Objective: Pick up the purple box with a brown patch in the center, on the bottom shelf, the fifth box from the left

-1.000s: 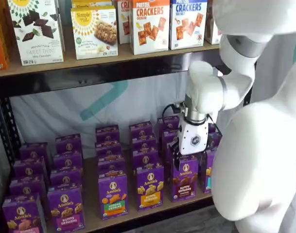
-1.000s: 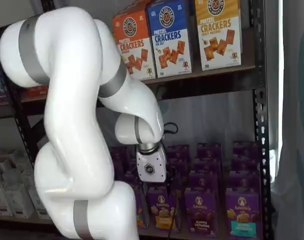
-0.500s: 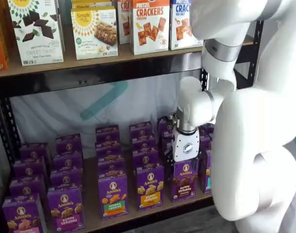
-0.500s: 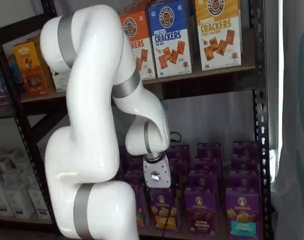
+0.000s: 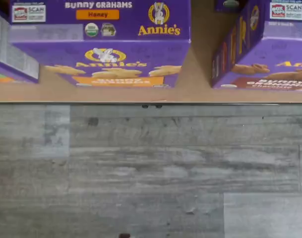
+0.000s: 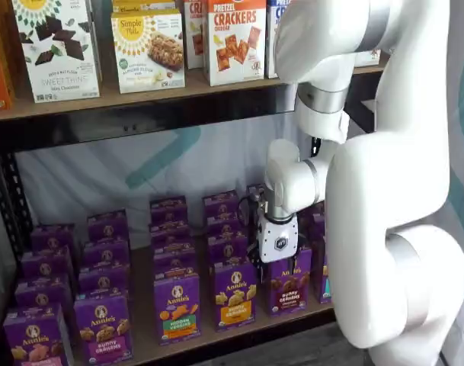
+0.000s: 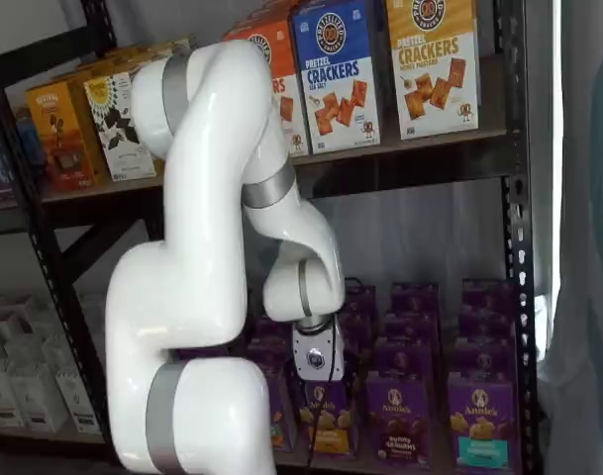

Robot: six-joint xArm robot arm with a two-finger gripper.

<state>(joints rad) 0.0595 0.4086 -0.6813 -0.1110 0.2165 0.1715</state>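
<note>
The purple box with the brown patch [image 6: 289,285] stands upright in the front row of the bottom shelf; it also shows in a shelf view [image 7: 398,422] and in the wrist view [image 5: 270,64]. My gripper [image 6: 276,261] hangs just above the front row, over the gap between that box and the yellow-patch honey box [image 6: 235,294]. In a shelf view [image 7: 319,382] the gripper sits above the honey box [image 7: 323,420]. Its white body shows; the black fingers are dark against the boxes and no gap can be made out. It holds nothing that I can see.
Several more purple boxes fill the bottom shelf [image 6: 144,347], including a teal-patch box [image 7: 479,426] at the right. Cracker boxes [image 6: 235,38] stand on the upper shelf. The white arm [image 6: 384,191] fills the right side. Grey plank floor [image 5: 151,168] lies below the shelf edge.
The arm has swung left and the gripper has shifted left, from over the brown-patch box to over the gap beside the honey box.
</note>
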